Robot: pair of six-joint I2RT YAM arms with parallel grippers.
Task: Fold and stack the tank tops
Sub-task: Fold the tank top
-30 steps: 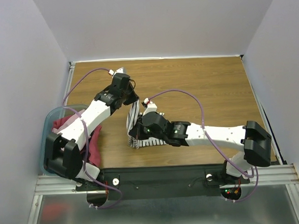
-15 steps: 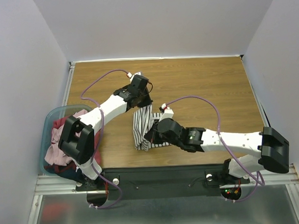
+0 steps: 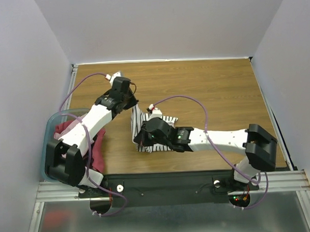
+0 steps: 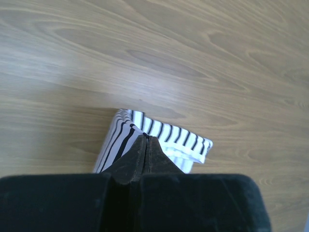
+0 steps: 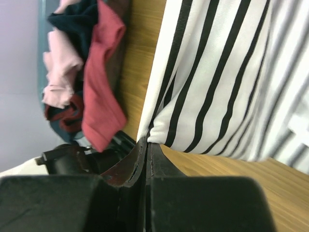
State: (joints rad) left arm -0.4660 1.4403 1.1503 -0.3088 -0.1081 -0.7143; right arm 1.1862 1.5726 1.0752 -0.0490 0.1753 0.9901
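At about 9 o'clock on the table sits the plastic tub, with the pink top, the dark red top and the navy top heaped in it, none of them folded yet.

Just right of the tub, the left gripper has its fingers pressed together on the far edge of the striped top. Half a second ago this arm had swung toward the table's centre. Now it has come back toward 10 o'clock, close to where it was a second ago.

The striped top lies between the two grippers, a little left of the table's middle toward 7 o'clock. It hangs as a broad, loosely folded panel, partly lifted off the wood. It followed both swings, right and then left again.

The right gripper is likewise clamped shut, pinching the near folded edge of the same cloth at roughly 8 o'clock. It has also swung back leftward.

The back-and-forth looks like a shake or drag to flatten the fabric. So the first fold is probably still being made, and no stack exists yet.
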